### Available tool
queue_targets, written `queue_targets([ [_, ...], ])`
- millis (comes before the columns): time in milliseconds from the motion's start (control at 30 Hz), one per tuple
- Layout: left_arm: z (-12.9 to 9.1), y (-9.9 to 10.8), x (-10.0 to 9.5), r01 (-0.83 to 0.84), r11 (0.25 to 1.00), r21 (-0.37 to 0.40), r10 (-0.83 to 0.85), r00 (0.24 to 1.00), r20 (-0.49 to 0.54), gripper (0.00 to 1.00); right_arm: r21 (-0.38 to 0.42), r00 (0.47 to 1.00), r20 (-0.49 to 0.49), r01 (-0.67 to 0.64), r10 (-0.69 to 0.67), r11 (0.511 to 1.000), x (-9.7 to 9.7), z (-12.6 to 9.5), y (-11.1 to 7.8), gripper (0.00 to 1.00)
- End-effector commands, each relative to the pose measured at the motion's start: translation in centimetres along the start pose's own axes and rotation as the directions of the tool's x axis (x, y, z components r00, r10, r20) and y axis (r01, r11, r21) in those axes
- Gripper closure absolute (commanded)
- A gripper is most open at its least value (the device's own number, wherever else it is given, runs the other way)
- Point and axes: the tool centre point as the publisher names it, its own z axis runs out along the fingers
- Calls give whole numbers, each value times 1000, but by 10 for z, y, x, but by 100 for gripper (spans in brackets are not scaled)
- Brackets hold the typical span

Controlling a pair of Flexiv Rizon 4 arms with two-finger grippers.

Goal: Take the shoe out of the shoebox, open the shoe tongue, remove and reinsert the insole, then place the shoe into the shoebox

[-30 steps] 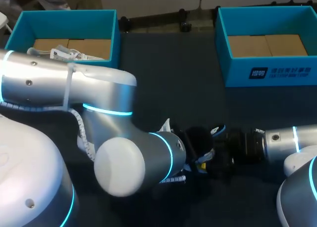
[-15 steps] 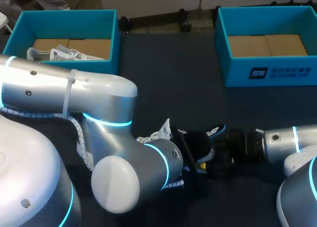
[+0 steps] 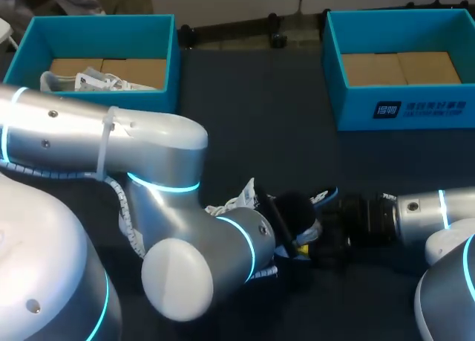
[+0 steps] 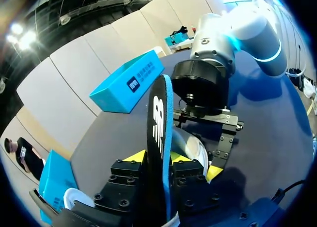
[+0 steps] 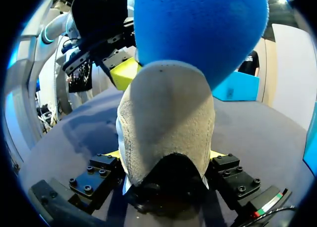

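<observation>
The white shoe lies on the dark table between my two grippers, mostly hidden by my left arm. My right gripper is shut on its grey suede heel. The insole, black on top with a blue underside, stands on edge out of the shoe. My left gripper is shut on it, a yellow pad on each face. In the head view the left gripper and the right gripper meet near the table's front middle, with a blue bit of insole showing.
A teal shoebox at the back left holds another white shoe. A second teal shoebox stands at the back right with only cardboard on its floor. My bulky left elbow covers the front left of the table.
My left arm's elbow has swung slightly, so more of the shoe's white laces show. The left fingers have drawn closer together on the insole. The right arm has kept still.
</observation>
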Motion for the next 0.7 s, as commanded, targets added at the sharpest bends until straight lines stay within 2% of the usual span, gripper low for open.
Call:
queue_targets([
  [33, 4, -2, 0, 3, 1000, -2, -3, 1000, -1, 76, 4, 1000, 0, 0, 0, 1000, 1, 1, 0, 100],
  [67, 5, -3, -1, 8, 1000, -1, -8, 1000, -4, 86, 4, 1000, 0, 0, 0, 1000, 1, 1, 0, 100],
  [100, 5, -4, -1, 8, 1000, -1, -8, 1000, -5, 89, 4, 1000, 0, 0, 0, 1000, 1, 1, 0, 100],
  [133, 5, -4, -1, 10, 1000, 1, -10, 1000, -7, 100, 4, 1000, 0, 0, 0, 1000, 1, 1, 0, 100],
  [267, 4, -6, -1, 17, 1000, 1, -17, 1000, -18, 100, 4, 1000, 0, 0, 0, 1000, 1, 1, 0, 100],
  [433, 5, -10, -7, 59, 998, -34, -61, 995, -74, 100, 4, 1000, 0, 0, 0, 1000, 1, 1, 0, 100],
  [700, 5, -31, -17, 118, 988, -95, -133, 977, -168, 100, 4, 1000, 0, 0, 0, 1000, 1, 1, 0, 100],
])
